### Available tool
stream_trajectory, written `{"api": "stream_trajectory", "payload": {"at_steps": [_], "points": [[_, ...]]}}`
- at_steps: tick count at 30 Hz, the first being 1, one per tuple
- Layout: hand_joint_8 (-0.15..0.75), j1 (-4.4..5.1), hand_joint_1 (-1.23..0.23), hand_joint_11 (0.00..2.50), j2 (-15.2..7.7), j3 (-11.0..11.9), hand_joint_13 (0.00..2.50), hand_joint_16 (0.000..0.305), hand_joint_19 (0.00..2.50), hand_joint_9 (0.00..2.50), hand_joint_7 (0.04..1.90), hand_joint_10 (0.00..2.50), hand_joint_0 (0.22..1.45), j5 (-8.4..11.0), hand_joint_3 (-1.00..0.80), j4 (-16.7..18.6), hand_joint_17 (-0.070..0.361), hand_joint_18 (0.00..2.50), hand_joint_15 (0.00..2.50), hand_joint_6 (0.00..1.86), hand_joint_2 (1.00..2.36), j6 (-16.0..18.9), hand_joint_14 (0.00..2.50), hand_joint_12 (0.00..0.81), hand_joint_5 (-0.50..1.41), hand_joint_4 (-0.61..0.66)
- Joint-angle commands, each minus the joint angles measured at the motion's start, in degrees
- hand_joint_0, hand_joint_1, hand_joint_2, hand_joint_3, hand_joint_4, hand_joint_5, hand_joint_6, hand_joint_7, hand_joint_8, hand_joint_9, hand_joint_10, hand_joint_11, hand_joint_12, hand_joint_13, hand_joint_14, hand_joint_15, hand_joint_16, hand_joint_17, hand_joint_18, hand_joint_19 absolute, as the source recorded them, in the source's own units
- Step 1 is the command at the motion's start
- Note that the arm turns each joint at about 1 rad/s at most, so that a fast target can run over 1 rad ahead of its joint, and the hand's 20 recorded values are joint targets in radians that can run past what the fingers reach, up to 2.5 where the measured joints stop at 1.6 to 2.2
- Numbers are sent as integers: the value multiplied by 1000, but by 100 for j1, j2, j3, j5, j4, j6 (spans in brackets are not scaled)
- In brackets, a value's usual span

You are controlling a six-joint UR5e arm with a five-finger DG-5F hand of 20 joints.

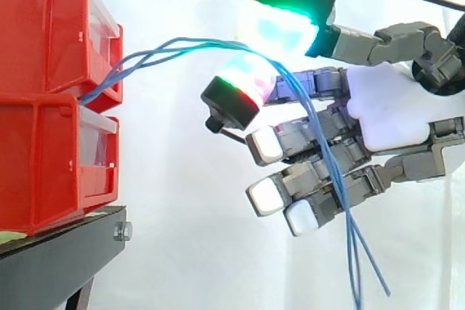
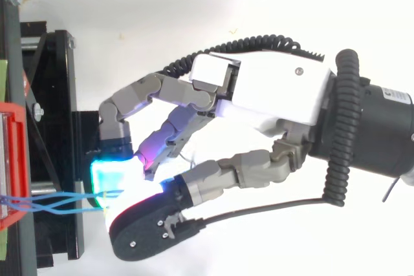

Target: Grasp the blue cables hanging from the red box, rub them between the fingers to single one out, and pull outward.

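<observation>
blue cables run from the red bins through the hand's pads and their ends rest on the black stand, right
Not quite: the blue cables do run from the red bins through the hand's pads, but the side view shows their ends hanging free below the hand, clear of the black stand.

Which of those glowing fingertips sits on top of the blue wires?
The highest fingertip, glowing green and cyan, lies over the blue cables; a red-and-green one presses from below. The lower ones are plain white.
</observation>
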Motion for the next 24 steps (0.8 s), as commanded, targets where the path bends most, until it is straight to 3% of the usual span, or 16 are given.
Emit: {"api": "stream_trajectory", "payload": {"at_steps": [1, 16, 24], "points": [[173, -8, -889, 651, 1, 5, 860, 38, 512, 1019, 1354, 19, 826, -2, -500, -121, 85, 761, 536, 946, 1000, 0, 23, 308, -146, -354], [182, 1, -918, 632, 1, 14, 986, 35, 532, 1141, 1227, 21, 720, -2, -500, -174, 79, 842, 610, 936, 1000, 79, 26, 295, -103, -316], [173, 1, -1025, 648, 1, 14, 924, 37, 517, 1069, 1119, 22, 606, -29, -500, -209, 84, 798, 615, 910, 1000, 79, 25, 307, -116, -145]]}}
